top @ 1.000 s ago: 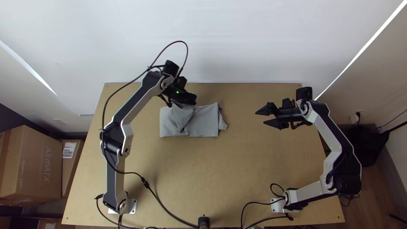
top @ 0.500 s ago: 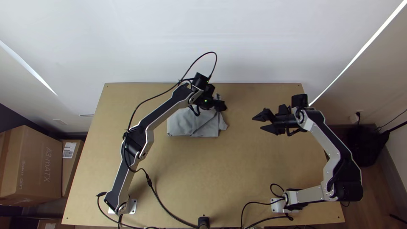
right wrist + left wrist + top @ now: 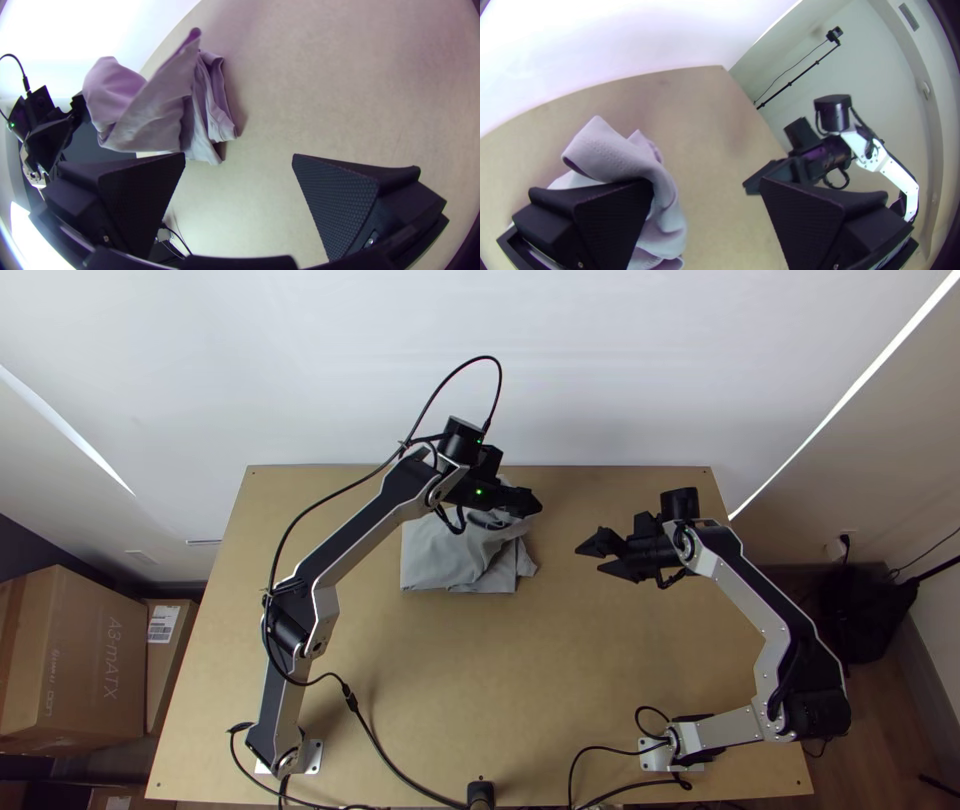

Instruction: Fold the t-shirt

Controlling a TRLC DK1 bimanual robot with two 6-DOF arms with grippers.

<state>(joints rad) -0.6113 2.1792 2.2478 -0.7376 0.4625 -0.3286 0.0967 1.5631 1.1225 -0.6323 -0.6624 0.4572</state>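
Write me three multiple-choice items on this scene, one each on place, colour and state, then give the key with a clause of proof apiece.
1. Where is the right claw?
A. Over the middle of the t-shirt
B. To the right of the t-shirt, apart from it
C. Beyond the table's far edge

2. What colour is the t-shirt in the top view?
A. Red
B. Green
C. Grey

3. How do the left claw's fingers stand?
A. Spread apart
B. Pressed together
C. Crossed over each other

Key:
1: B, since the top view shows bare table between claw and cloth.
2: C, since its visible cloth is grey there.
3: A, since the left wrist view shows a wide gap between them.
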